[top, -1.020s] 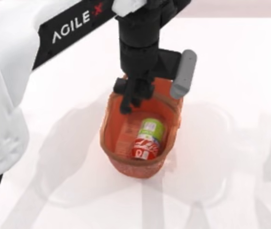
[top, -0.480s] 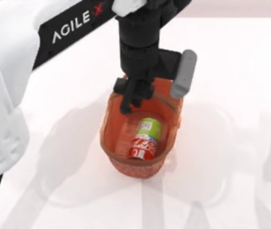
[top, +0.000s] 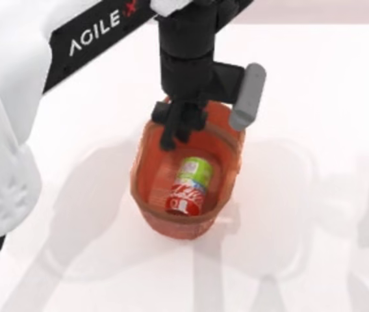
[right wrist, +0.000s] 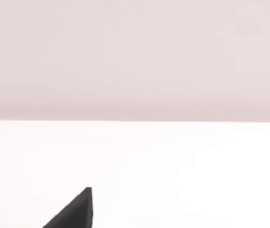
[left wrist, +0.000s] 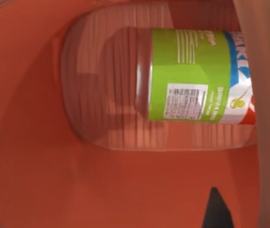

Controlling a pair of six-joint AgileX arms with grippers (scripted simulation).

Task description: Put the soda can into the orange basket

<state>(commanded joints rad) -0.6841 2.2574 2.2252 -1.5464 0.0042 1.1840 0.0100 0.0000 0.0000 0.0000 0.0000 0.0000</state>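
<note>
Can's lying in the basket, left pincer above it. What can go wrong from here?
1. The left pincer hangs low over the orange basket's far rim, near the handle; withdrawing could snag and drag or tip the basket.
2. The soda can lies on its side on the slatted bottom, so a jolt could roll it.
3. The right arm is out of the top view.

A plain white counter (top: 314, 97) is seen from above, marked only by faint grey shadows. One thing is set directly on it: the orange basket (top: 147, 153), placed near the middle of the counter, slightly toward the far edge. The soda can (top: 188, 186) is carried by the basket's slatted bottom, lying on its side, not by the counter itself.
</note>
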